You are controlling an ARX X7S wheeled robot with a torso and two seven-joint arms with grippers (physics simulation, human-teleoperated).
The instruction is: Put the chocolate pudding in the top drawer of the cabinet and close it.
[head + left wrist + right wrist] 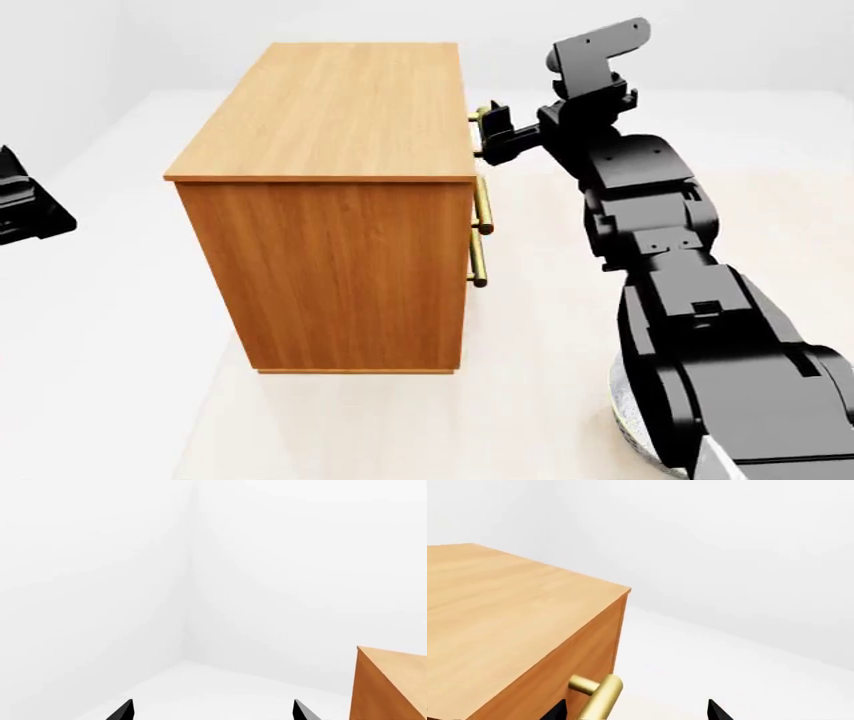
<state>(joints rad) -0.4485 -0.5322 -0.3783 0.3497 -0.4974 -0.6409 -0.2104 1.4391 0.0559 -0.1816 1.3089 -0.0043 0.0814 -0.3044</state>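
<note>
The honey-brown cabinet (pixel 334 190) stands in the middle of the head view, its front facing right, with brass bar handles down that side. My right gripper (pixel 489 133) is open at the top drawer's brass handle (pixel 475 118). In the right wrist view the handle (pixel 599 699) sits between the spread fingertips (pixel 718 712), beside the cabinet's top corner (pixel 507 615). My left gripper (pixel 212 711) is open and empty, pointing at a white wall corner, with the cabinet's edge (pixel 387 685) at one side. Only part of the left arm (pixel 27 205) shows in the head view. The chocolate pudding is out of view.
White walls and a pale floor surround the cabinet. The two lower drawer handles (pixel 481 240) stick out on the cabinet's right face. My right arm (pixel 667 260) stretches along the right side, over a white speckled bowl.
</note>
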